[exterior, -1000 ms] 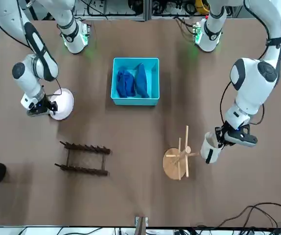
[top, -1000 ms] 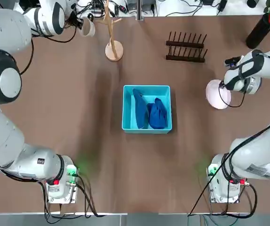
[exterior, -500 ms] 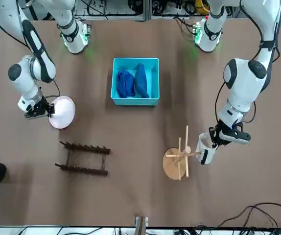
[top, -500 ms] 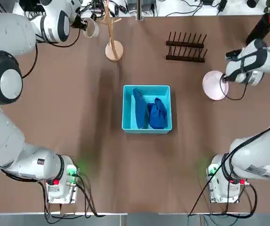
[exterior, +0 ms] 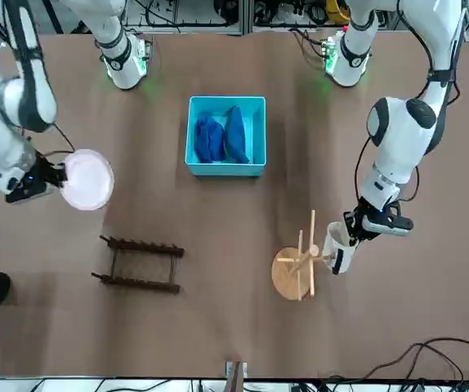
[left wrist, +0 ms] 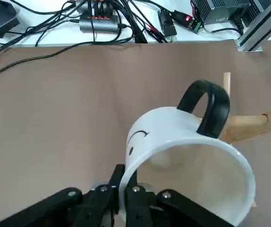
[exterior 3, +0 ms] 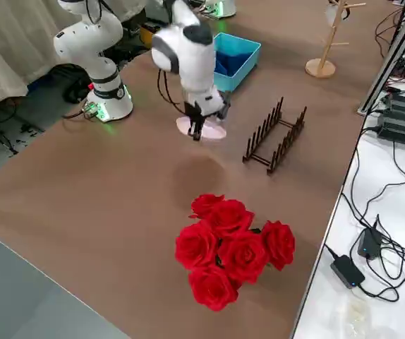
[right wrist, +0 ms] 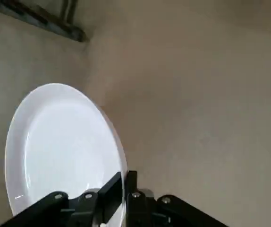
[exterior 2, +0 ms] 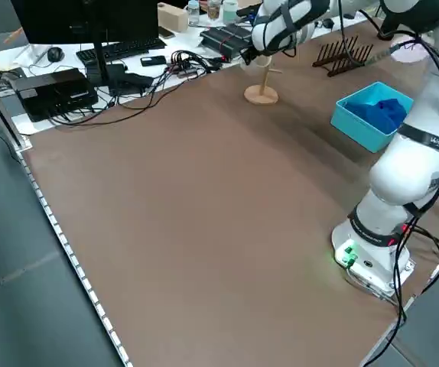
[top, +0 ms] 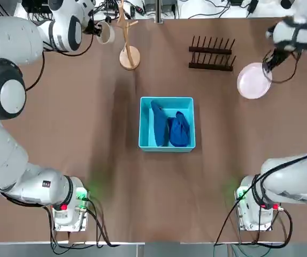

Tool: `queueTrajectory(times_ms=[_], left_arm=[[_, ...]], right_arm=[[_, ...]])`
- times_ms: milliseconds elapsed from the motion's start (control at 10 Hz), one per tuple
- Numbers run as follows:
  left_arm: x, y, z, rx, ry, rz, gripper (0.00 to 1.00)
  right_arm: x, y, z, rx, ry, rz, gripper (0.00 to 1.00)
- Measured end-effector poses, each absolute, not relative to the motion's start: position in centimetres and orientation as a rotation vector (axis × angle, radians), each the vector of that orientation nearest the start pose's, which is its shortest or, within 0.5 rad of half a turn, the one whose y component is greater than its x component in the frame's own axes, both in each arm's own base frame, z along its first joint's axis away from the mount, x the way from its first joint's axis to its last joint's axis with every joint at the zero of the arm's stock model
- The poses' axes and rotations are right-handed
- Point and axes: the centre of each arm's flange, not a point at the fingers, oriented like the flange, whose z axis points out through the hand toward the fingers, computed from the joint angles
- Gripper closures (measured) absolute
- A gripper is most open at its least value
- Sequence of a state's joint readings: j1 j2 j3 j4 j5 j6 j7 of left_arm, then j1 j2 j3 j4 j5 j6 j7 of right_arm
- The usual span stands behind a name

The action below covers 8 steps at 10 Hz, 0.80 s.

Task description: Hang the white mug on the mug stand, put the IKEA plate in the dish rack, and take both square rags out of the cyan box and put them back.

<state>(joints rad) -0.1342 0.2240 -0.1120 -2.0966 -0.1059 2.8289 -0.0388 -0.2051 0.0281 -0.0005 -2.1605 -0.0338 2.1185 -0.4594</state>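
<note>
Left jaws [left wrist: 125, 182] closed on white mug's [left wrist: 187, 161] rim beside mug stand [top: 129, 57]; right jaws [right wrist: 127, 184] closed on plate's [right wrist: 64, 146] edge near dish rack [top: 211, 58].

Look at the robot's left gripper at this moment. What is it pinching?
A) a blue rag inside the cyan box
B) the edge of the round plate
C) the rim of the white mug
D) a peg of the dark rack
C: in the left wrist view, the left gripper is closed on the rim of the white mug, one finger inside and one outside.
</note>
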Motion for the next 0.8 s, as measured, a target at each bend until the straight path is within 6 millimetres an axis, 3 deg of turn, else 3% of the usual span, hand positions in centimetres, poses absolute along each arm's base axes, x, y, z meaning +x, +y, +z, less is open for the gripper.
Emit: queueTrajectory(times_ms=[200, 300, 600, 800], left_arm=[[59.6, -14.9, 36.8, -3.192, 0.171, -0.822, 0.94], [59.4, -15.2, 36.7, -3.195, 0.160, -0.829, 0.94], [59.1, -16.4, 36.4, -3.204, 0.154, -0.847, 0.94], [59.0, -17.3, 35.6, -3.216, 0.127, -0.854, 0.94]], right_arm=[[54.1, -9.5, 43.8, -3.128, -0.367, 0.120, 0.92], [55.0, -7.7, 45.9, -3.166, -0.316, 0.110, 0.92], [56.6, -0.2, 50.5, -3.416, -0.063, 0.066, 0.92], [57.9, 1.8, 52.6, -3.535, 0.041, 0.024, 0.92]])
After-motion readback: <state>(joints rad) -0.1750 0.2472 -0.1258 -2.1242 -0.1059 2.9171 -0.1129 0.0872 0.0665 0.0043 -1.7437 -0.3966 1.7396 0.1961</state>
